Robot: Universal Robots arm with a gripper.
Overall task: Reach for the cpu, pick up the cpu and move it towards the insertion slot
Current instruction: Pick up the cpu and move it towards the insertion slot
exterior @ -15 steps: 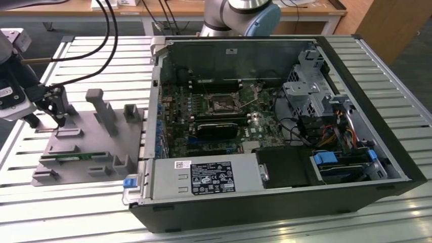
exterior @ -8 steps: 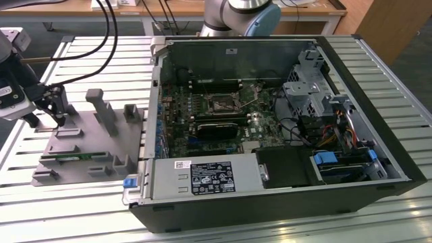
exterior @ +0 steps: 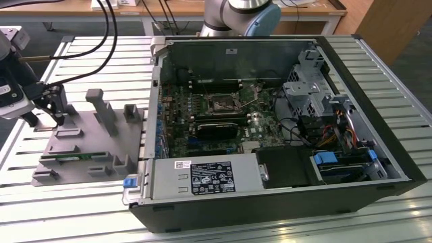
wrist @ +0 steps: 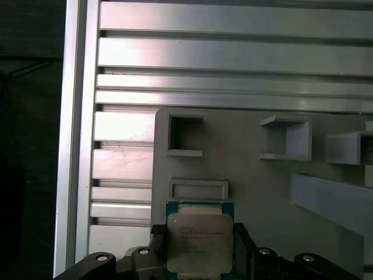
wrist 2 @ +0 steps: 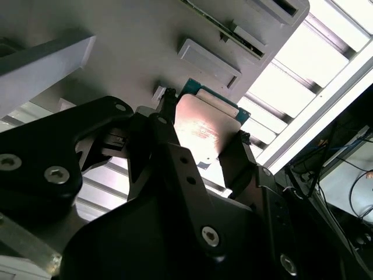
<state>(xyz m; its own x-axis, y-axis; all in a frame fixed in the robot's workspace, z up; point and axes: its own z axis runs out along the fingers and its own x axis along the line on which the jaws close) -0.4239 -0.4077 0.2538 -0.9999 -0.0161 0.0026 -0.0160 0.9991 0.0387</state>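
Black fingers (wrist 2: 242,166) are clamped tight on both edges of the small flat square silvery cpu (wrist: 198,245), over the grey plastic fixture tray (wrist: 262,192) on the slatted aluminium bench (wrist: 122,163).

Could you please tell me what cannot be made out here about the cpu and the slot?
- cpu: in both wrist views the claw covers parts of its rim.
- slot: too small in the exterior view to see its contacts.
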